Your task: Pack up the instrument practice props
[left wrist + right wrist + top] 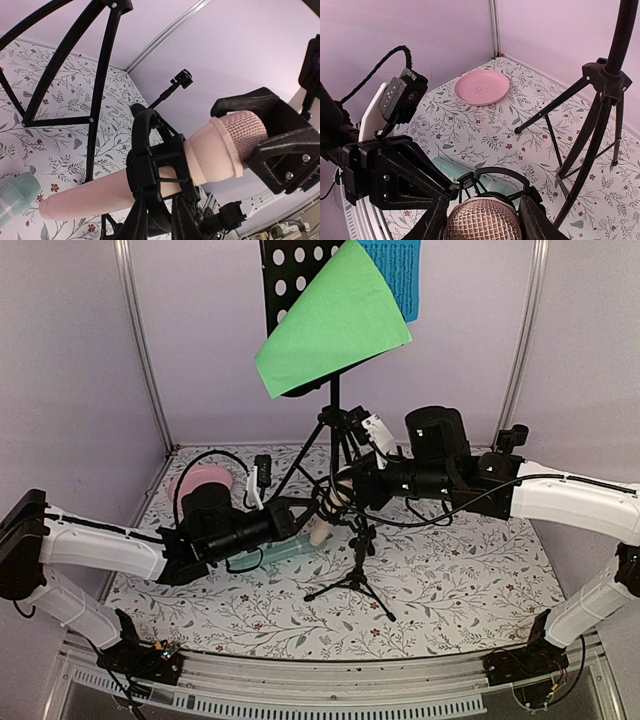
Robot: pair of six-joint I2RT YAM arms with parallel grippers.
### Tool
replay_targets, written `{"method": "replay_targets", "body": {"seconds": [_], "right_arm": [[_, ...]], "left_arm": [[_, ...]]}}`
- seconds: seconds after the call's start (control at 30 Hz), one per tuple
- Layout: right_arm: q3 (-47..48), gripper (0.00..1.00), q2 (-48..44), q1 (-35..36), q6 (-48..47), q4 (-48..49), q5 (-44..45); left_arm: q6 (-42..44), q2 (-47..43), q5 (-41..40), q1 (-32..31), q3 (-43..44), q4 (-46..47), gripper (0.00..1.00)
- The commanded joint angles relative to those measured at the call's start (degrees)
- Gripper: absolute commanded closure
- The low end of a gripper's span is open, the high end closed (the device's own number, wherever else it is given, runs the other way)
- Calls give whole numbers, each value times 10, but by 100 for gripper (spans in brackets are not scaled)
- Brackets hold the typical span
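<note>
The beige microphone (325, 522) sits tilted in the black clip (155, 165) of a small black tripod (355, 580) at mid-table. My right gripper (347, 488) is shut on its mesh head (482, 222). My left gripper (303, 522) is shut on the clip from the left, with its fingers (137, 222) on both sides of the clip. The mint microphone (283, 550) lies flat on the table under the beige one and also shows in the right wrist view (452, 169). Behind stands the black perforated music rack (290, 280) on tripod legs (320, 445), carrying a green sheet (330, 325) and a blue sheet (398, 275).
A pink plate (200, 483) lies at the back left and shows in the right wrist view (481, 87). A small black clip on a thin rod (180, 80) stands near the far wall. The rack's legs (590, 125) spread close behind both grippers. Walls enclose three sides.
</note>
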Motion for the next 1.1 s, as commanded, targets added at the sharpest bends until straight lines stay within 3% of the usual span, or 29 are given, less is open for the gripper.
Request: {"method": "replay_targets", "body": {"seconds": [0.0, 1.07], "right_arm": [[-2, 54, -35, 15, 3, 10, -38], [54, 53, -112, 16, -7, -59, -26]], "left_arm": [[17, 14, -17, 3, 15, -30, 87], [28, 16, -43, -6, 31, -57, 89]]}}
